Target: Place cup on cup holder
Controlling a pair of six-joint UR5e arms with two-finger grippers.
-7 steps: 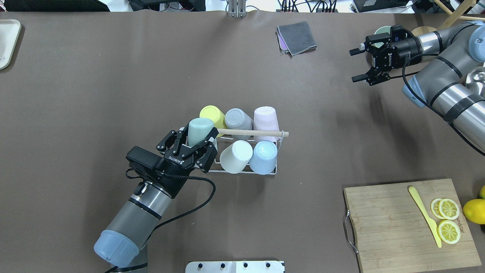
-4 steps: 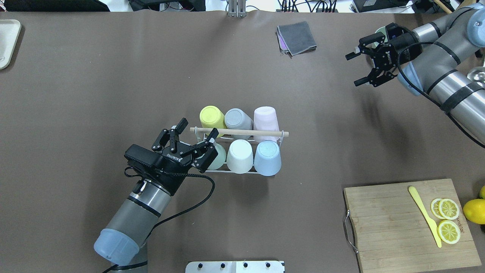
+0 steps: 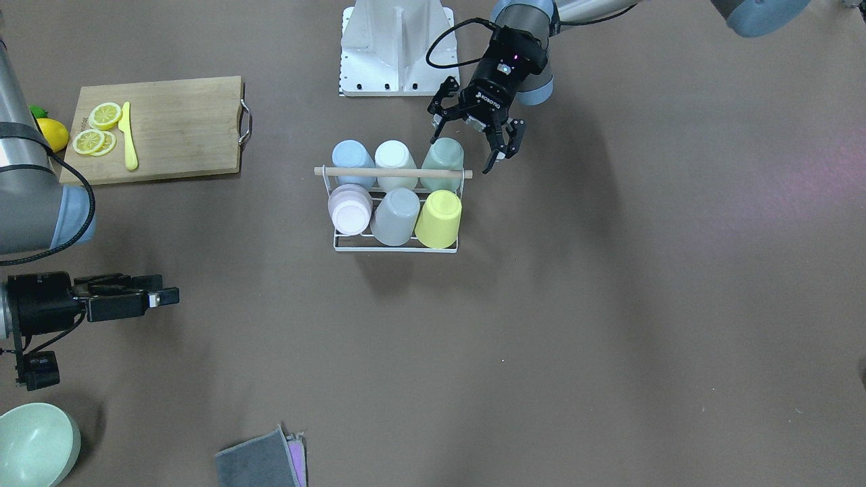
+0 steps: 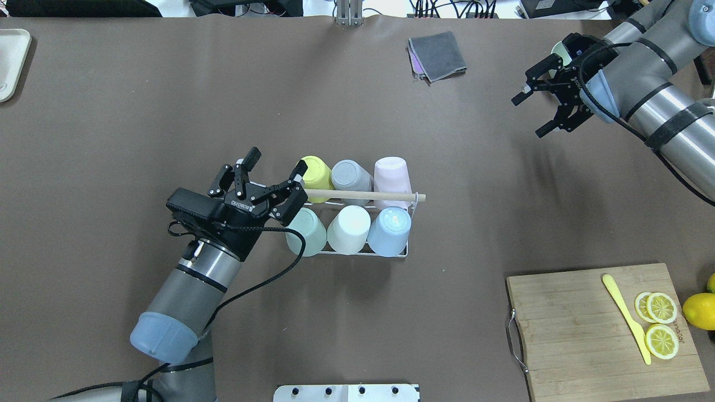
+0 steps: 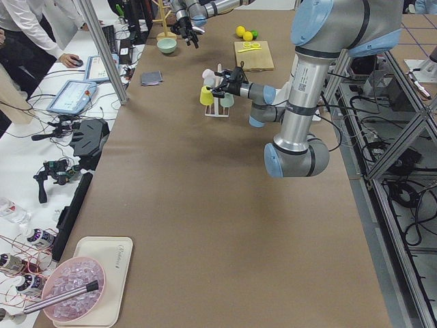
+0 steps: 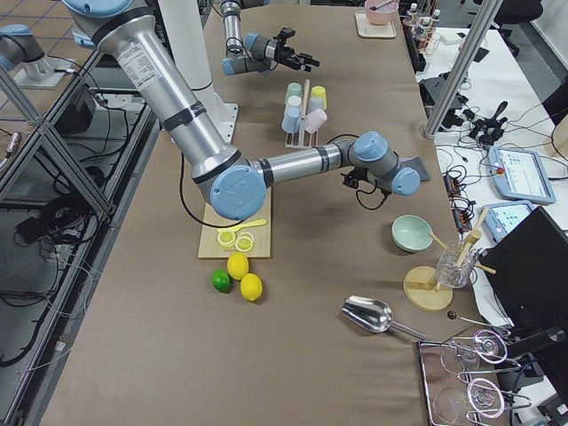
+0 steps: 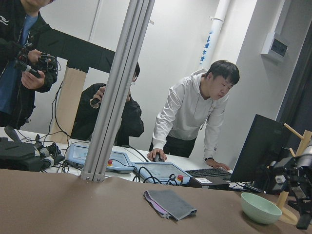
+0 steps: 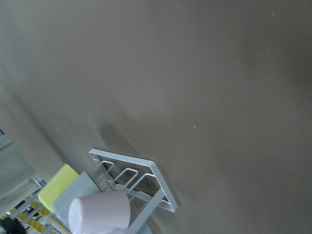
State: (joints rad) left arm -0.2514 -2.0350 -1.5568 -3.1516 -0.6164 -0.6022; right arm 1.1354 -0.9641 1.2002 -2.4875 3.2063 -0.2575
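The cup holder (image 4: pixel 363 254) is a white wire rack with a wooden dowel handle (image 4: pixel 363 195), mid-table. Six cups sit upside down on it: yellow, grey and pink in the far row, mint green (image 4: pixel 306 234), white and blue in the near row. It also shows in the front view (image 3: pixel 396 249). My left gripper (image 4: pixel 277 161) is open and empty, raised over the rack's left end, above the mint cup (image 3: pixel 443 154). My right gripper (image 4: pixel 528 117) is open and empty at the far right. The right wrist view shows the rack (image 8: pixel 146 168) from the side.
A cutting board (image 4: pixel 581 335) with lemon slices and a yellow knife lies at the near right, a lemon (image 4: pixel 699 310) beside it. A grey cloth (image 4: pixel 438 56) lies at the far edge. A green bowl (image 3: pixel 34 443) is behind the right gripper. A white tray (image 4: pixel 11 61) sits far left.
My left gripper let go of the mint green cup, which now sits on the rack's near-left prong, and drew back up and to the left. The right gripper shifted slightly.
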